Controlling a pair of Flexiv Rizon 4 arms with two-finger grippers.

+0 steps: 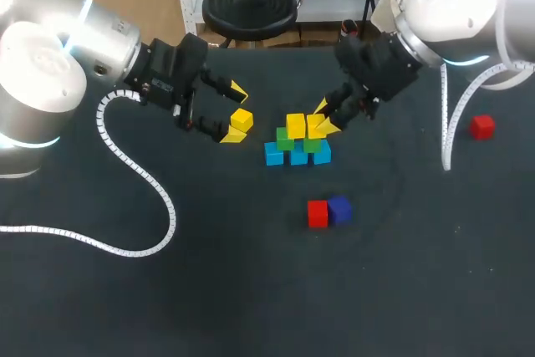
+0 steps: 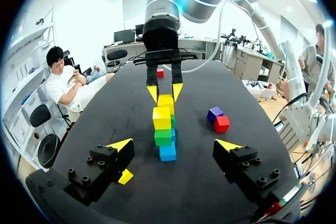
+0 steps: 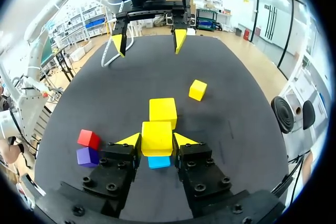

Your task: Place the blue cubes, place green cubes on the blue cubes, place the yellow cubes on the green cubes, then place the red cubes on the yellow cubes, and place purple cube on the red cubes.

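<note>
Right gripper (image 3: 157, 140): fingers clamped on a yellow cube (image 3: 157, 136), one tip flat against each side. Directly under the held cube, a blue cube (image 3: 158, 162) shows between the finger bases. Just ahead of the tips sits a second yellow (image 3: 163, 111), touching or nearly touching the held one; I cannot tell which.

From the head view, the held cube rests at the top level of the stack: three blue cubes (image 1: 273, 155) in a row on the table (image 1: 209, 290), two green cubes (image 1: 285, 139) on them, and both yellows on the greens.

Left gripper (image 2: 174, 145): fingers wide apart, holding nothing. Loose yellow (image 2: 125, 177) lies on the table just beside and under one finger, not between the tips. The stack stands ahead of this gripper, in line with the gap, with the right gripper beyond it.

Red cube (image 3: 88, 138) and purple cube (image 3: 87, 156) touch each other, off to one side of the right gripper. Another red (image 1: 481, 127) sits well apart, beyond the right arm.
</note>
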